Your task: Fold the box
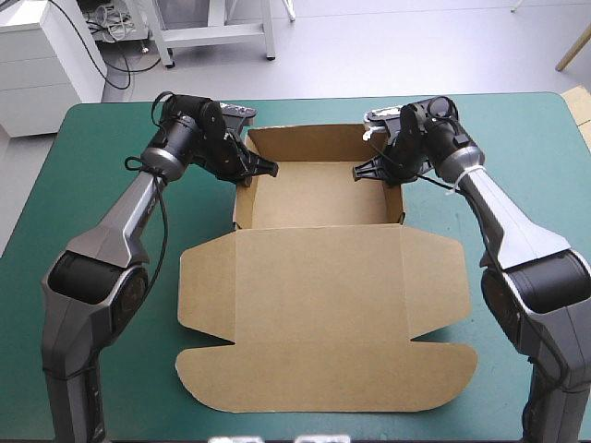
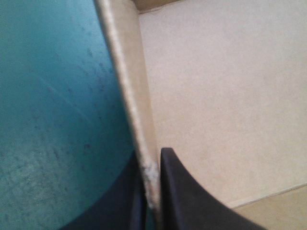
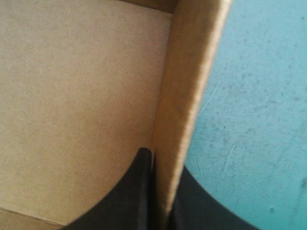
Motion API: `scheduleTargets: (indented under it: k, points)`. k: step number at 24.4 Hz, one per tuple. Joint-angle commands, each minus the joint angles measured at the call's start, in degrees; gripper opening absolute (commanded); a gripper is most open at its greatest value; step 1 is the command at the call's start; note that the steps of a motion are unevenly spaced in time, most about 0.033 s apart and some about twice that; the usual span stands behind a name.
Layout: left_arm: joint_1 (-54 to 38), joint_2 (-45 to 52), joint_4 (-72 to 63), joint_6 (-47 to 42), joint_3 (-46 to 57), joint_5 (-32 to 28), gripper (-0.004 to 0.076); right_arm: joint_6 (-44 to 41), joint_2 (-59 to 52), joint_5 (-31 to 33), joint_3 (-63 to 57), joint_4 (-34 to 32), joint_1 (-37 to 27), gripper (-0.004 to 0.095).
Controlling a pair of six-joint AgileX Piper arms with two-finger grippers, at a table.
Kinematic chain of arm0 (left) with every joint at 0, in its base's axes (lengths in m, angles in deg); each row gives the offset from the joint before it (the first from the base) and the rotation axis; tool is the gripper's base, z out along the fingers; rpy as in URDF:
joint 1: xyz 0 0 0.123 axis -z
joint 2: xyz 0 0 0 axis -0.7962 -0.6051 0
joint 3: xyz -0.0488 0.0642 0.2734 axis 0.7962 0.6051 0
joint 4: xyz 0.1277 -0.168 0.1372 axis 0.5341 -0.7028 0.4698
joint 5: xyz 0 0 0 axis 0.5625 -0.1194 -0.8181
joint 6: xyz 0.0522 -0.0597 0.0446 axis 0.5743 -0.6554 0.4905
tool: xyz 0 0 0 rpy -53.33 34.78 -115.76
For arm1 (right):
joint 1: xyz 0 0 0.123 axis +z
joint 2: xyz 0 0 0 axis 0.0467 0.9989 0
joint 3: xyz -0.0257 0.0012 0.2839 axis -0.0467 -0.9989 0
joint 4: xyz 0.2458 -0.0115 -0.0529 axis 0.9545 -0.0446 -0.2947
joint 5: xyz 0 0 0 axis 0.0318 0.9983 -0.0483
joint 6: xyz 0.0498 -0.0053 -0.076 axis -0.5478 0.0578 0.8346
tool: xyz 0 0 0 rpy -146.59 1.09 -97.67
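Note:
The brown box [image 1: 319,277] lies mid-table as an open tray at the far end, with its lid flat toward the near edge. Back and side walls stand raised. My left gripper [image 1: 261,169] is shut on the box's left side wall [image 2: 132,96], one black finger [image 2: 184,191] inside the tray and one outside. On the opposite side, my right gripper [image 1: 367,171] is shut on the right side wall [image 3: 184,105], with a finger [image 3: 129,196] on the inner face. The tray floor [image 3: 76,96] shows bare in both wrist views.
The teal-green cover [image 1: 111,277] lies open on both sides of the box and along the near edge. The lid's rounded flaps [image 1: 323,378] reach close to the near table edge.

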Motion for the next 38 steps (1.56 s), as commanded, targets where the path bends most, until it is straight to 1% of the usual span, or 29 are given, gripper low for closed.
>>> scheduleTargets:
  k: [1, 2, 5, 7, 8, 9, 10, 11, 12, 13, 15, 18, 20, 22, 27, 30, 34, 38]
  points:
    - [1.06, 3.47, -7.72, 2.44, -2.28, 0.89, 0.0066, 4.54, -3.07, 0.03, 1.84, 7.95, 1.26, -0.0009]
    - [1.06, 3.47, -7.72, 2.44, -2.28, 0.89, 0.0106, 4.54, -3.07, 0.03, 1.84, 7.95, 1.26, 0.0003]
    - [1.06, 3.47, -7.83, 2.44, -2.28, 0.89, 0.0225, 4.54, -3.07, 0.03, 1.84, 7.95, 1.26, 0.0086]
    - [1.06, 3.47, -8.02, 2.44, -2.28, 0.89, 0.0314, 5.04, -3.07, 0.03, 1.84, 7.95, 1.26, 0.0193]
    - [1.06, 3.47, -8.02, 2.44, -2.28, 0.89, 0.0375, 5.20, -3.07, 0.03, 1.84, 7.95, 1.26, 0.0250]
    - [1.06, 3.47, -8.02, 2.44, -2.28, 0.89, 0.0422, 5.29, -3.07, 0.03, 1.84, 7.95, 1.26, 0.0350]
    - [1.06, 3.47, -8.02, 2.44, -2.28, 0.89, 0.0454, 5.29, -3.07, 0.03, 1.84, 7.95, 1.26, 0.0424]
    - [1.06, 3.47, -8.02, 2.44, -2.28, 0.89, 0.0495, 4.97, -3.07, 0.03, 1.84, 7.95, 1.26, 0.0610]
    - [1.06, 3.47, -8.02, 2.44, -2.28, 0.89, 0.0498, 4.97, -3.07, 0.03, 1.84, 7.95, 1.26, 0.0690]
    - [1.06, 3.47, -8.02, 2.44, -2.28, 0.89, 0.0498, 4.97, -3.07, 0.03, 1.84, 7.95, 1.26, 0.0793]
    - [1.06, 3.47, -8.02, 2.44, -2.28, 0.89, 0.0498, 4.97, -3.07, 0.03, 1.84, 7.95, 1.26, 0.0813]
    - [1.06, 3.58, -5.53, 2.44, -2.28, 0.89, 0.0496, 5.12, -3.07, 0.03, 1.96, 6.95, 1.26, 0.0813]
    - [1.06, 4.09, -1.38, 2.44, -2.28, 0.89, 0.0496, 4.96, -3.18, -0.83, 1.96, 3.10, 1.26, 0.0813]
    - [1.06, 4.48, 2.94, 2.44, -2.28, 0.89, 0.0496, 4.71, -3.18, -1.21, 1.96, 1.15, 1.03, 0.0812]
    - [1.06, 4.55, 5.36, 2.44, -2.28, 0.76, 0.0496, 4.31, -3.27, -3.70, 1.96, 2.50, -1.10, 0.0812]
    - [1.06, 5.12, 5.36, 2.44, -2.28, -1.07, 0.0496, 4.72, -4.05, -4.73, 2.45, 4.56, -2.28, 0.0812]
    - [1.06, 7.83, 5.01, 2.44, -2.31, -4.29, 0.0496, 6.43, -5.99, -3.40, 5.33, 5.11, -3.39, 0.0812]
    - [1.06, 12.62, 4.97, 2.44, -2.31, -4.64, 0.0495, 7.90, -9.03, -0.95, 8.40, 5.02, -3.39, 0.0812]
